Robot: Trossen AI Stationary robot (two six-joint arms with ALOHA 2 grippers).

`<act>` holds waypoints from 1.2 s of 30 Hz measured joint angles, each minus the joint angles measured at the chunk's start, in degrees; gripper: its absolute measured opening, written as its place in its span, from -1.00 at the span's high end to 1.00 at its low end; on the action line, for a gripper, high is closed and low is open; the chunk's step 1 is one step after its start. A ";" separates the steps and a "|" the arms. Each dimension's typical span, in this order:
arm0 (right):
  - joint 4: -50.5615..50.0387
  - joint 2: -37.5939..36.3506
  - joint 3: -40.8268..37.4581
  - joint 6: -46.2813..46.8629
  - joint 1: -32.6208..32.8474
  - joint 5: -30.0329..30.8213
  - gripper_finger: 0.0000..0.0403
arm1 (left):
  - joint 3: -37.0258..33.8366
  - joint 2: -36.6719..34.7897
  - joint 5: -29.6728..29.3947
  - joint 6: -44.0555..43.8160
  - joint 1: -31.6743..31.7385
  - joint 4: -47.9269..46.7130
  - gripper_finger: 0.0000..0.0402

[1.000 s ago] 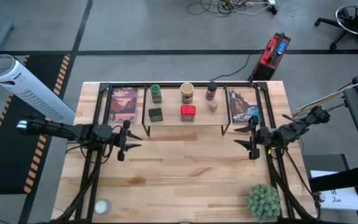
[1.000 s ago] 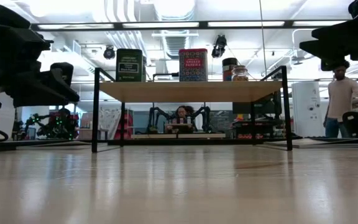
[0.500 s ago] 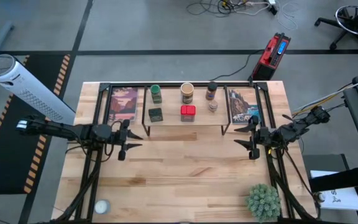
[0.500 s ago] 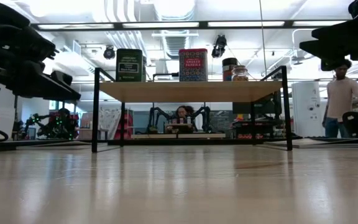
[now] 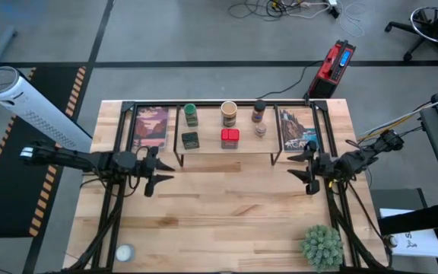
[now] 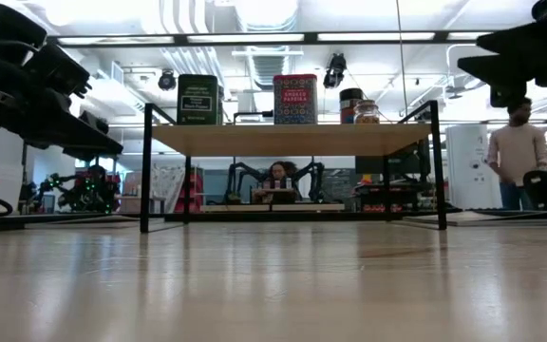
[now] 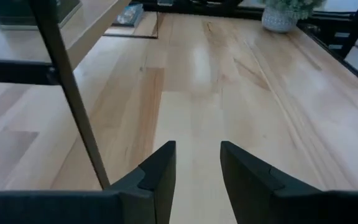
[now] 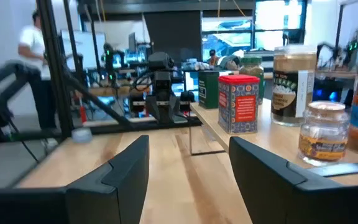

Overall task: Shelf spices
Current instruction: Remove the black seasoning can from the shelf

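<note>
Six spices are found already standing on the shelf [image 5: 226, 152]: tan round jar [image 5: 229, 113], green-lidded jar [image 5: 191, 114], red square tin [image 5: 230, 136], small black box [image 5: 190, 140], dark-capped brown bottle [image 5: 258, 110], tiny clear jar [image 5: 260, 129]. No container is held. The left gripper [image 5: 157, 173] is part open and empty at the shelf's left end; the right gripper [image 5: 304, 169] is parted and empty at its right end. Withdrawal is judged best made clear of the shelf legs.

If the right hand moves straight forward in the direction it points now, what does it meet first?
Probably the left hand, far across the table. The right hand points along the bare table in front of the shelf; its wrist view shows the shelf off to one side. Depth is unclear.
</note>
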 joint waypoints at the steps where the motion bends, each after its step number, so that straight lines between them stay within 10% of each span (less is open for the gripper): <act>1: 0.39 0.00 0.01 1.16 0.00 0.00 0.01 | 1.44 0.09 0.57 -1.18 0.00 -0.71 0.43; 15: 4.78 0.00 0.01 11.35 0.01 -0.41 0.01 | 30.60 11.71 4.97 -5.72 -0.11 -27.85 0.43; 36: 5.92 9.89 9.05 15.73 0.00 3.26 0.01 | 65.64 40.58 -15.05 0.74 -0.04 -53.06 0.18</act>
